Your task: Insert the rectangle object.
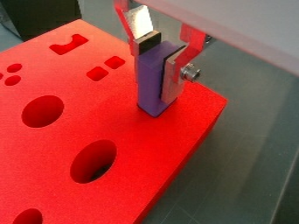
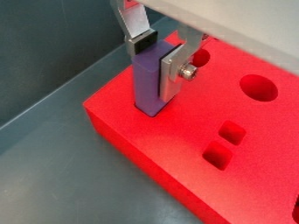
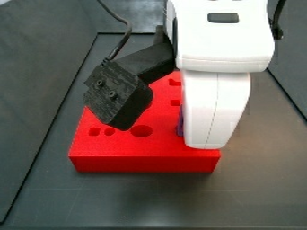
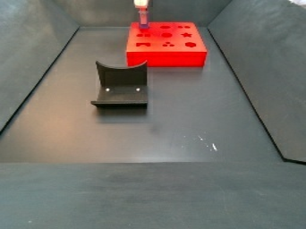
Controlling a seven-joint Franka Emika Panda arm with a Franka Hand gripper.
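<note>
Bar point(image 1: 152, 83) is pinched upright between the tool point(image 1: 159, 54) fingers, lower end seated at a corner of the red block point(image 1: 82, 131), apparently already entering its slot. Long axis is vertical, free end down. Best done by keeping it plumb and pressing straight down; release is advised only once seated. Block sits on the counter point(image 4: 180, 116).

The purple-blue bar point(image 1: 153, 83) is held upright between the silver fingers point(image 1: 174, 73) of the gripper point(image 1: 160, 56), its lower end set into the top of the red block point(image 1: 82, 131) close to an edge. Round and shaped holes are seen across the block's top.
</note>
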